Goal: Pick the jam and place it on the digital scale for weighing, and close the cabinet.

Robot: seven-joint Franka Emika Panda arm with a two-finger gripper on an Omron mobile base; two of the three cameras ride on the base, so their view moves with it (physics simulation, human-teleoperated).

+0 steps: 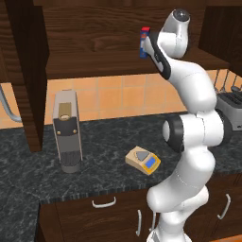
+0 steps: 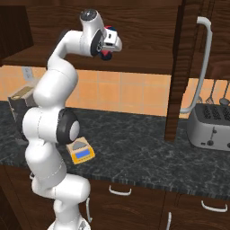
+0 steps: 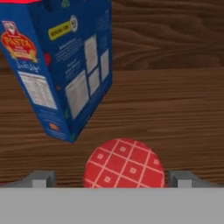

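The jam (image 3: 124, 164), a small jar with a red checked lid, stands on the wooden shelf of the cabinet (image 1: 94, 61). My gripper (image 3: 113, 179) is open and straddles it, one grey fingertip (image 3: 40, 178) on each side, with a gap to the lid. Just beyond the jar stands a blue carton (image 3: 65, 65), also visible beside my hand in the left base view (image 1: 143, 43). In the right base view the gripper (image 2: 108, 50) is up at the shelf by the jam (image 2: 106, 55). Both cabinet doors (image 1: 28, 71) (image 2: 179, 67) stand open. The digital scale (image 1: 143, 160) (image 2: 81, 152) lies on the dark counter.
A tall grey coffee machine (image 1: 67, 132) stands on the counter left of the scale. A toaster (image 2: 211, 128) sits at the right, under the open door's long silver handle (image 2: 204, 63). Drawers with small handles (image 1: 104, 203) run below the counter.
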